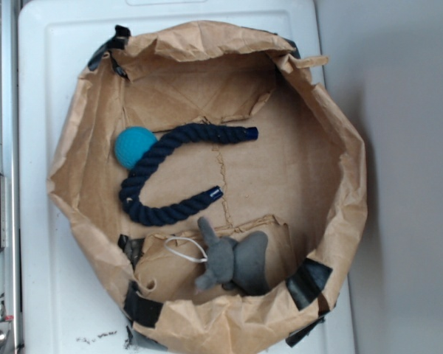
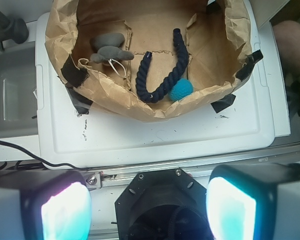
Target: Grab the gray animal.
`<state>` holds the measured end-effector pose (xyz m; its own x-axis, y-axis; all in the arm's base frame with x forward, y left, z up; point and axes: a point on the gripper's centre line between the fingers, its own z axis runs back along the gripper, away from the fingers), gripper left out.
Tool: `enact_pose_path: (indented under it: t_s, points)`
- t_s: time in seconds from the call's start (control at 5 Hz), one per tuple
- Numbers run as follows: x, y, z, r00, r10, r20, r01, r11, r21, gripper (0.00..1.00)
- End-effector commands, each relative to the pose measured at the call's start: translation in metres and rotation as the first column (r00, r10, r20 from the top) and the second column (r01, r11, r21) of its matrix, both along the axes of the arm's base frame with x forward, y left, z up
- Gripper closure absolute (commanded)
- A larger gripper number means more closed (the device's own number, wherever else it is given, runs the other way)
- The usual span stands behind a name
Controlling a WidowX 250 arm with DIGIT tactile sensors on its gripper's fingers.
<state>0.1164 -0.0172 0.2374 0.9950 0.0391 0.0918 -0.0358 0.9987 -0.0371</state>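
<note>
The gray animal (image 1: pixel 236 262) is a small soft plush with floppy ears and a thin white string loop. It lies inside the brown paper bag (image 1: pixel 340 133), near its front rim. In the wrist view the gray animal (image 2: pixel 109 49) shows at the upper left, far from my gripper (image 2: pixel 148 206). The two fingers stand wide apart at the bottom corners of that view, open with nothing between them. The gripper does not show in the exterior view.
A navy rope (image 1: pixel 166 177) curves in a U across the bag floor, and a teal ball (image 1: pixel 135 146) touches it at the left. The bag sits on a white plastic lid (image 1: pixel 52 295). Black tape patches (image 1: pixel 308 283) hold the bag's rim.
</note>
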Motion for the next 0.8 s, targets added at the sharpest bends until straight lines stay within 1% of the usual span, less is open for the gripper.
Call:
enact_pose_path:
  t_s: [0.0, 0.2, 0.4, 0.6]
  points:
    - [0.000, 0.000, 0.000, 1.000, 0.000, 0.000, 0.000, 1.000, 0.000, 0.00]
    - [-0.016, -0.007, 0.006, 0.999, 0.028, -0.040, -0.027, 1.000, 0.005, 0.00]
    - [0.035, -0.019, -0.006, 0.994, 0.065, -0.089, -0.066, 0.998, -0.010, 0.00]
    - [0.085, -0.016, -0.017, 0.994, 0.087, -0.066, -0.088, 0.996, -0.023, 0.00]
